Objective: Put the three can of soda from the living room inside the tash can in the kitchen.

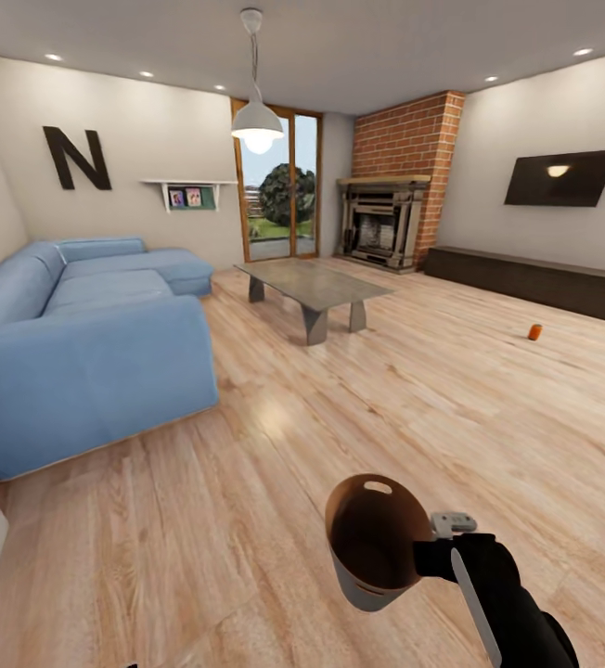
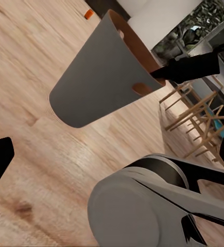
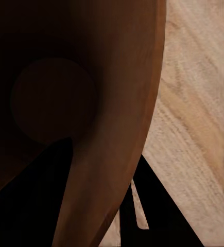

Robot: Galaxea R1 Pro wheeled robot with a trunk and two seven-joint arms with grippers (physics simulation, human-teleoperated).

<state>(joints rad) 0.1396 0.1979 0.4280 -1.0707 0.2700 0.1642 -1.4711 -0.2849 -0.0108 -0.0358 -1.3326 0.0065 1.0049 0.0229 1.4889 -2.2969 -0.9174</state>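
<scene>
The tash can (image 1: 366, 592), pale grey outside and brown inside, hangs tilted just above the wood floor at the lower middle of the head view. My right gripper (image 1: 425, 557) is shut on its rim. The right wrist view looks into the bin's brown inside (image 3: 117, 77), with one dark finger (image 3: 34, 206) inside the wall and the other outside it. One orange can of soda (image 1: 534, 332) lies on the floor far to the right, near the dark low bench; it also appears as an orange can (image 2: 89, 14) beyond the bin (image 2: 99, 77). My left gripper (image 2: 112, 159) is open and holds nothing.
A blue sofa (image 1: 80, 325) fills the left side and a grey low table (image 1: 312, 283) stands mid-room. The brick fireplace (image 1: 386, 218), glass doors (image 1: 279, 186) and dark bench (image 1: 534, 278) line the far walls. Open floor lies between me and the can. Wooden chairs (image 2: 194, 113) stand behind.
</scene>
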